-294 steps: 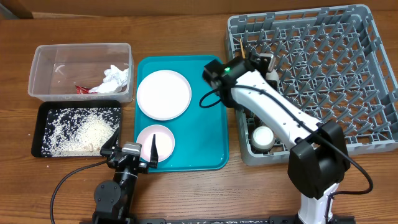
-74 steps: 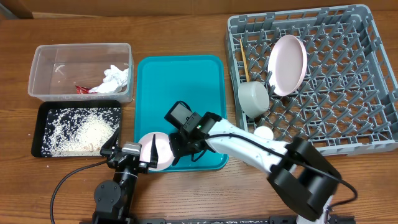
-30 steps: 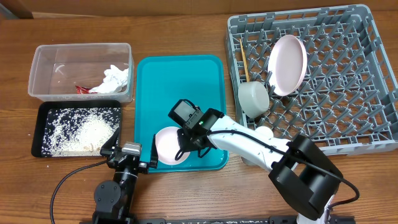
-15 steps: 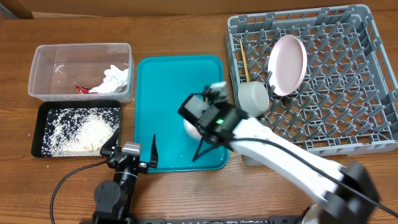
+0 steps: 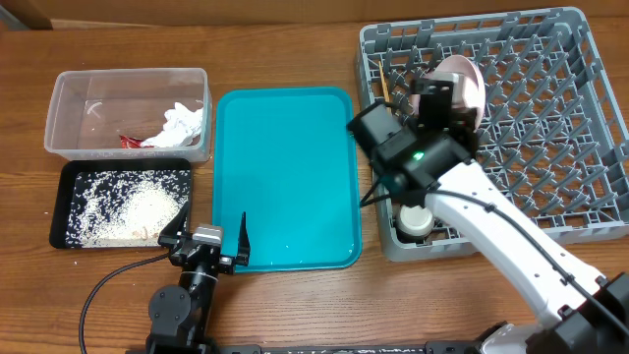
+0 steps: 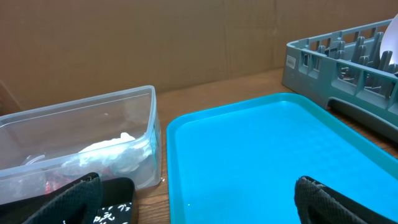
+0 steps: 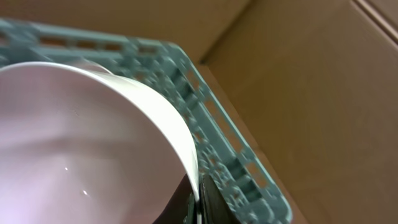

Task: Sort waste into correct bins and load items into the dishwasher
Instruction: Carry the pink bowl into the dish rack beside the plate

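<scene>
Wooden table, backed by a brown cardboard wall. At the teal tray's near edge, the left gripper gapes wide, holding nothing. Right of the tray, over the grey rack, the right gripper pinches the small pinkish plate by its rim.

The small plate has left the near left corner of the teal tray. The right end effector, clamped on its rim, has carried it right and far, over the left side of the rack. The large plate also moved from tray to rack.
</scene>
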You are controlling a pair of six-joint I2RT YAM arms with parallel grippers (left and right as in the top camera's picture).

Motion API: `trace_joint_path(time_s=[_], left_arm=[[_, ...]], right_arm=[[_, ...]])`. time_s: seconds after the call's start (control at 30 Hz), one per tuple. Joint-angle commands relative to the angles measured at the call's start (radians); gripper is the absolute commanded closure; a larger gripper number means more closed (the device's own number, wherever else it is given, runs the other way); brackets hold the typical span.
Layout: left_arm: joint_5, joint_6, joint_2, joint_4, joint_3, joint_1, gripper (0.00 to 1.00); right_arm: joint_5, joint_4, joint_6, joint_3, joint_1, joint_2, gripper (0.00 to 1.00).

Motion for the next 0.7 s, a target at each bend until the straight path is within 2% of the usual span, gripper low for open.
trace_joint_path(time_s=[0.0, 0.17, 0.43, 0.67], left_arm=[[-0.006, 0.018, -0.01, 0.0, -0.003, 0.007, 0.0], [-0.006, 0.018, -0.01, 0.0, -0.004, 0.007, 0.0], [-0.006, 0.018, -0.01, 0.0, -0.004, 0.007, 0.0], [-0.006, 0.018, -0.01, 0.0, -0.003, 0.007, 0.0]], right_arm=[[-0.032, -0.011, -0.006, -0.048, -0.074, 0.008, 0.96], [-0.164, -0.042, 0.036, -0.101, -0.163, 0.008, 0.96], [-0.066, 0.003, 0.046, -0.113, -0.208, 0.011, 0.96], [-0.159, -0.018, 0.043, -0.108, -0.214, 0.011, 0.96]])
